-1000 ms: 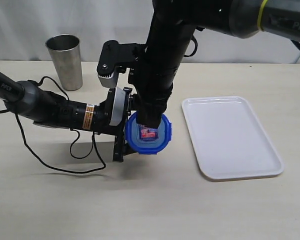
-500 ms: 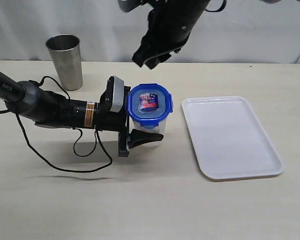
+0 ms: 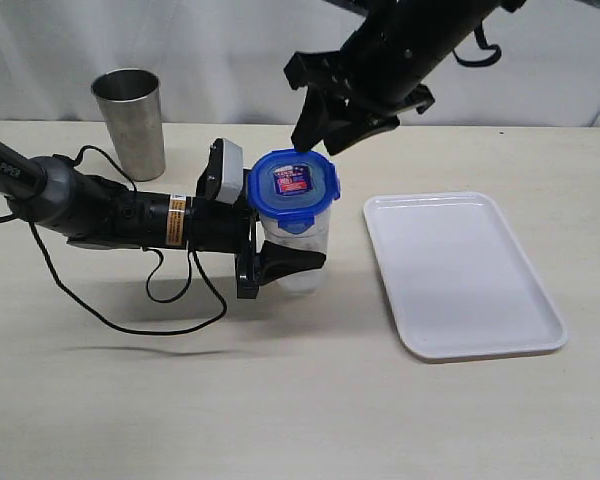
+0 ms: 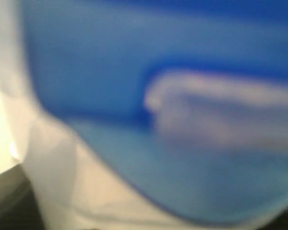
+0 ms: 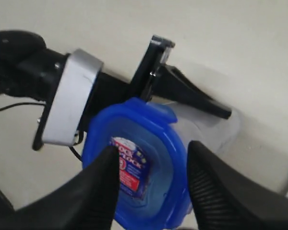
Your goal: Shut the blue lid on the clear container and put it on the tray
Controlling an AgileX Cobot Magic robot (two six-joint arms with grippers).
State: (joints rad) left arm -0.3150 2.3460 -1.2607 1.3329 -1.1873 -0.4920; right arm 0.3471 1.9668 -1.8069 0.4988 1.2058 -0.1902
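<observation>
Above the blue lid (image 3: 294, 184), right claw (image 5: 152, 148) gapes empty; exterior view shows left claw (image 3: 296, 242) gripping clear container (image 3: 310, 230).

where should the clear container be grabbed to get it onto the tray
Grip the clear container by its wall below the blue lid, level, from the side away from the tray, where the left gripper holds it. It stands upright and narrow, so jaws span it; the lid's wider rim likely stops slipping, and the tray side is left free.
</observation>
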